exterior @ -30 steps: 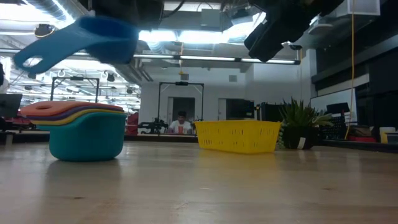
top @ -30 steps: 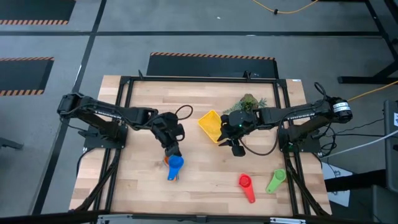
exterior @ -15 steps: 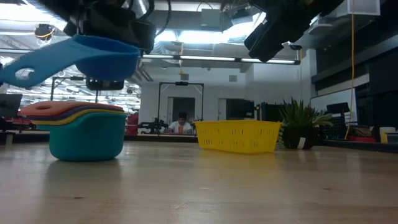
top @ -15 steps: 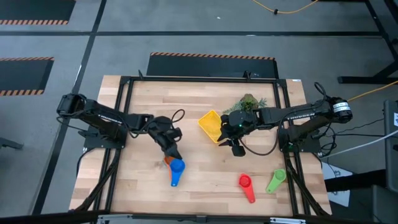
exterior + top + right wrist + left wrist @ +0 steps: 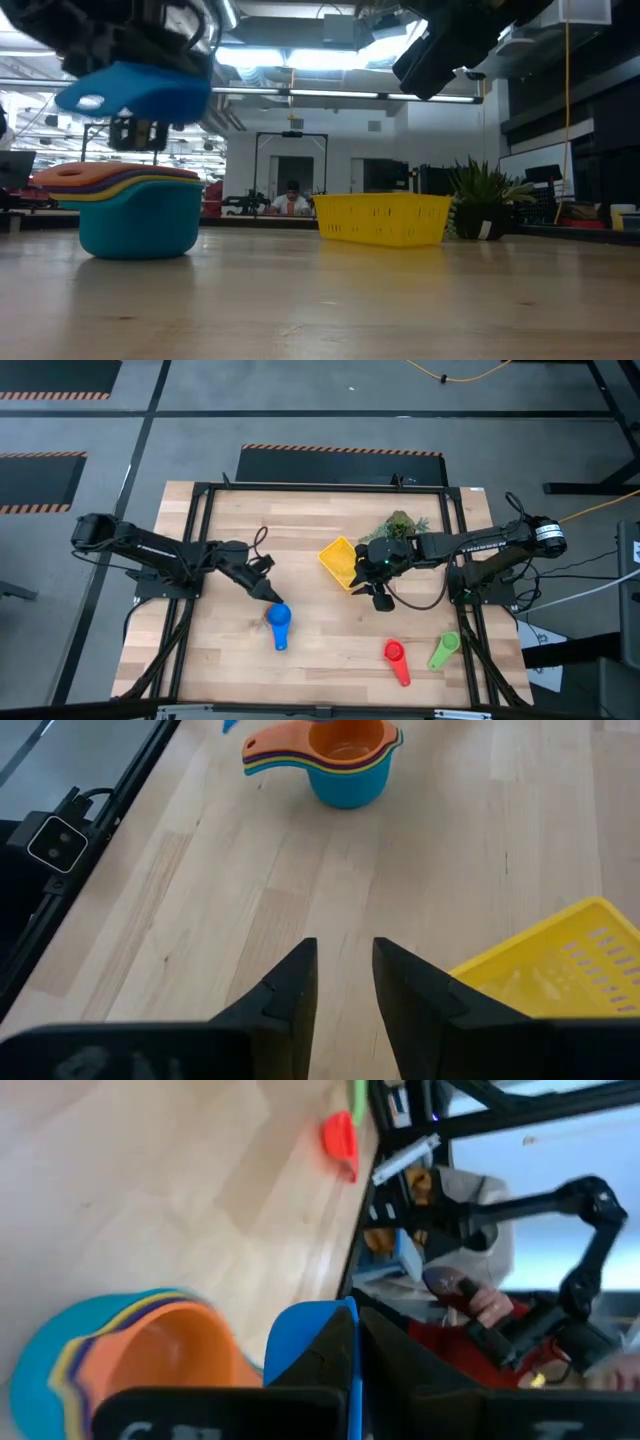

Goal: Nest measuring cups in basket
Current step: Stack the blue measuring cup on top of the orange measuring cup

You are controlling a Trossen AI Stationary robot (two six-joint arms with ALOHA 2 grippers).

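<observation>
Just above the nested stack of measuring cups (image 5: 140, 212), which sits well apart from the yellow basket (image 5: 382, 219), the left gripper (image 5: 262, 592) pinches a blue cup (image 5: 135, 89) by its rim, tilted. If it lets go at that tilt, I reckon the cup catches the orange rim and tips off onto the table (image 5: 330, 650). The right gripper (image 5: 381, 598) waits beside the basket, fingers a little apart, holding nothing; red cup (image 5: 395, 658) and green cup (image 5: 443, 650) lie near the front edge of the table.
</observation>
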